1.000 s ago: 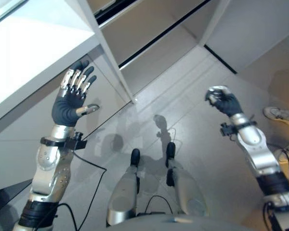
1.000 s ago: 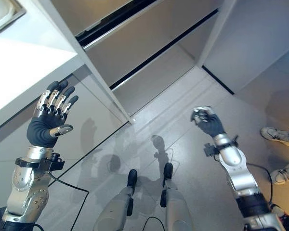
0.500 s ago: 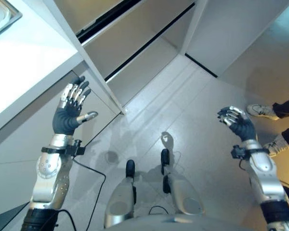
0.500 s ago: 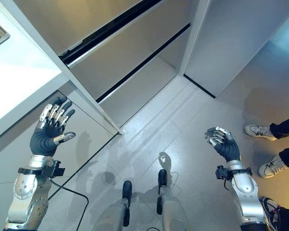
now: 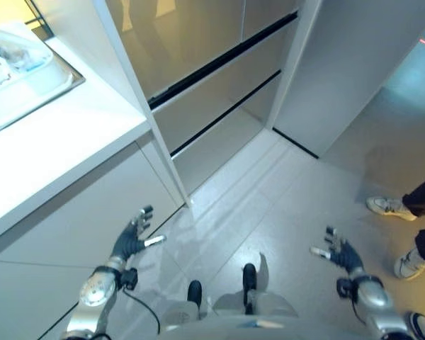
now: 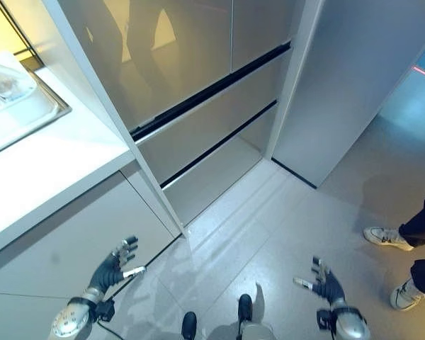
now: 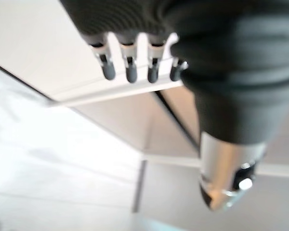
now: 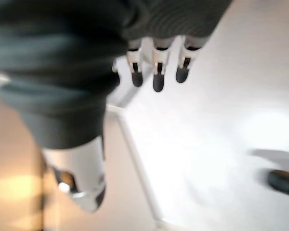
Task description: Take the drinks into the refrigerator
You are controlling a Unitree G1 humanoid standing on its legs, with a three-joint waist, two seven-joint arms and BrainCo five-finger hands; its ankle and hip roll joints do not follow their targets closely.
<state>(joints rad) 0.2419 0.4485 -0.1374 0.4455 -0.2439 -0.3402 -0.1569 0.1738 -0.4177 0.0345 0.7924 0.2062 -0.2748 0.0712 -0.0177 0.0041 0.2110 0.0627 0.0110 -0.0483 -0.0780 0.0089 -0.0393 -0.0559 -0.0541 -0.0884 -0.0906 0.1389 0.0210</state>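
Fridge doors shut; person nearby.

- White counter at 10 o'clock, with a steel sink set into it; the contents are too unclear to name.
- White cabinet fronts below the counter, at 8 o'clock.
- Pale grey wall panel at 2 o'clock, standing on the floor.
- Grey floor across the middle.
- A person's legs in dark trousers and white shoes at 4 o'clock.
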